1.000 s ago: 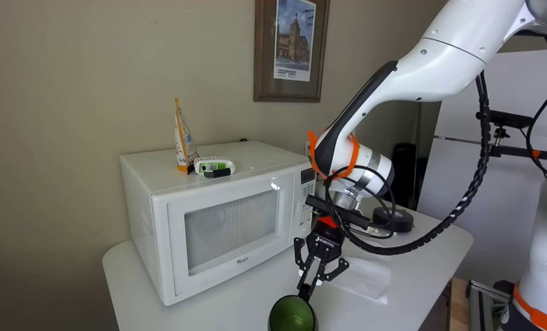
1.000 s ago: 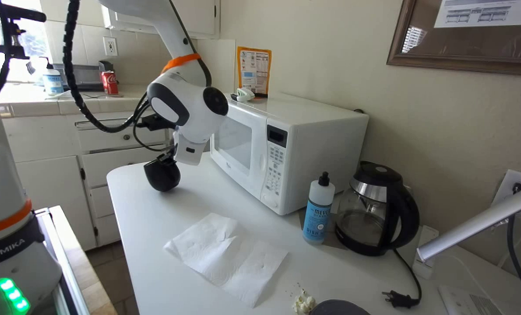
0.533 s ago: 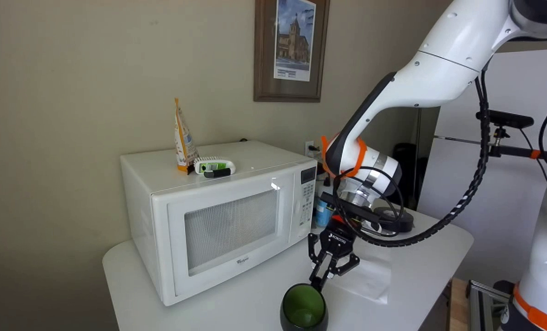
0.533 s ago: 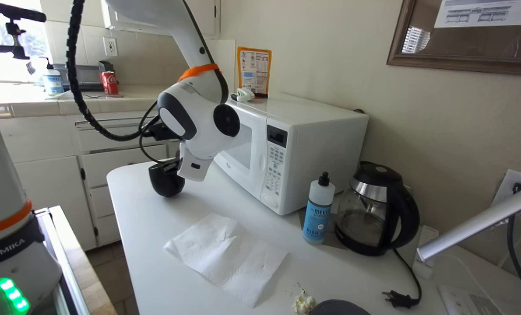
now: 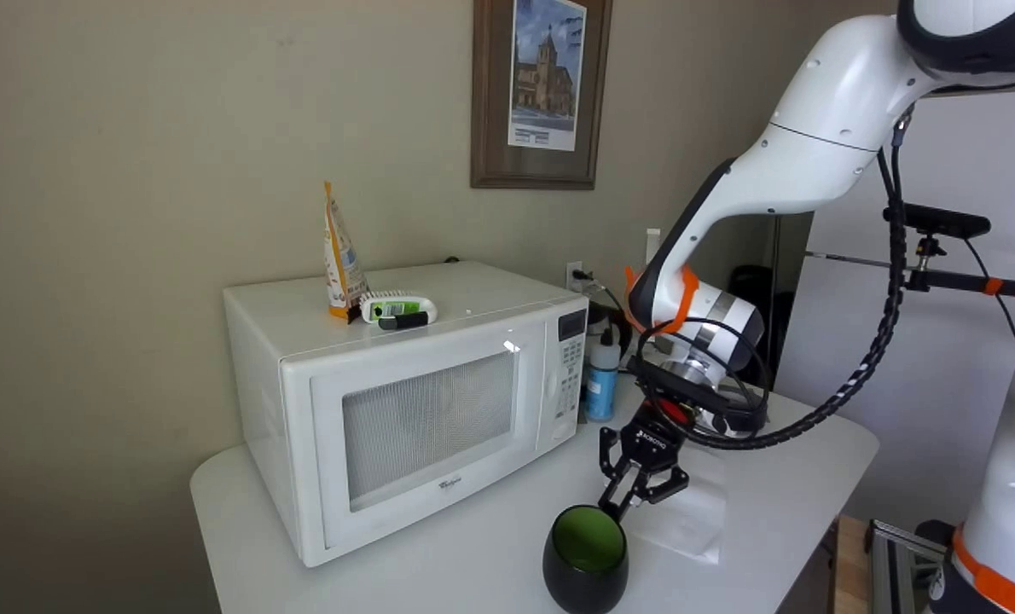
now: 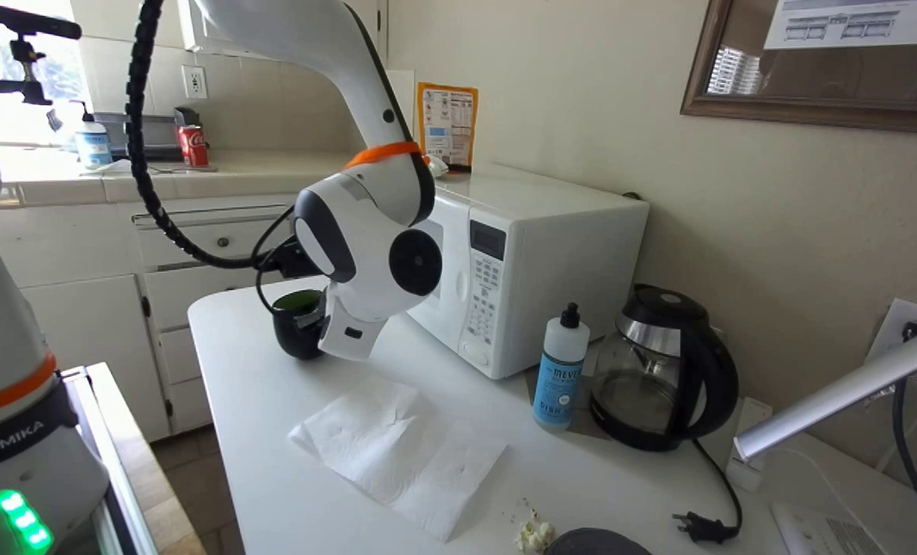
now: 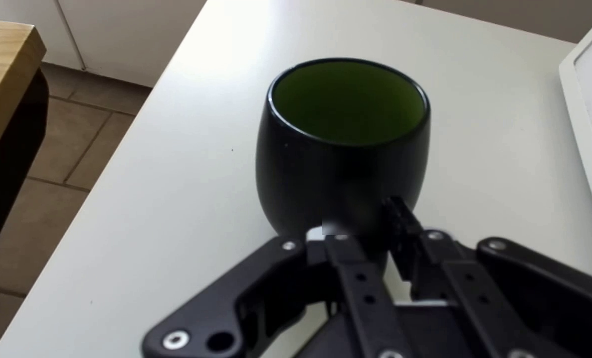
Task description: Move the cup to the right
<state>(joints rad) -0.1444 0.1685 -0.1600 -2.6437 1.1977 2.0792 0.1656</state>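
Observation:
The cup (image 5: 587, 576), dark outside and green inside, stands nearly upright over the white table (image 7: 186, 189). My gripper (image 7: 368, 223) is shut on the near side of the cup (image 7: 316, 169); the left fingertip and the exact part pinched are hidden in dark blur. In an exterior view the gripper (image 5: 617, 509) reaches down to the cup just below its rim. The wrist hides part of the cup (image 6: 293, 335) in an exterior view. Whether its base touches the table I cannot tell.
A white microwave (image 5: 431, 426) stands close beside the arm. A paper towel (image 6: 401, 455) lies on the table, with a blue soap bottle (image 6: 559, 378) and a glass kettle (image 6: 659, 370) behind it. Popcorn (image 6: 535, 533) and a dark round object (image 6: 597, 542) sit near the front.
The cup and gripper have travelled together to the right in both exterior views. The cup was tilted a second ago and has come more upright. The gripper stayed shut.

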